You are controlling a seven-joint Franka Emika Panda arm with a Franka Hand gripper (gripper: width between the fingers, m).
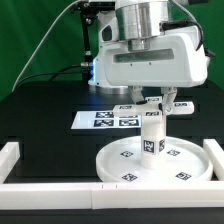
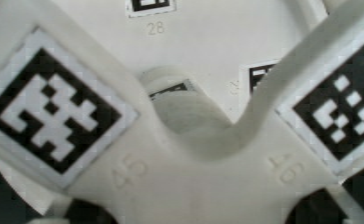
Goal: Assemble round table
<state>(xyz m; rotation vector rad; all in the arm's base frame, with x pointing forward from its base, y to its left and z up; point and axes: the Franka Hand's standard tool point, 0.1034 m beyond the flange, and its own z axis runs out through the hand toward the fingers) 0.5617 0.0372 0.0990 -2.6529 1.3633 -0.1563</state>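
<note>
The round table's large white disc (image 1: 185,165) lies flat at the front, with tags on its top. The short tagged cylindrical leg (image 1: 152,140) stands upright on the disc's central hub. My gripper (image 1: 153,102) hangs straight above the leg and is shut on a white pronged part with square tags (image 1: 150,109), held at the leg's top. In the wrist view this pronged part (image 2: 179,170) fills the picture, two tagged arms spreading in a V, with the leg (image 2: 170,100) showing between them. The fingertips are mostly hidden by the part.
The marker board (image 1: 105,119) lies flat behind the disc. White border rails run along the front (image 1: 50,190), the exterior view's left (image 1: 10,155) and the exterior view's right (image 1: 215,150). The table surface is black.
</note>
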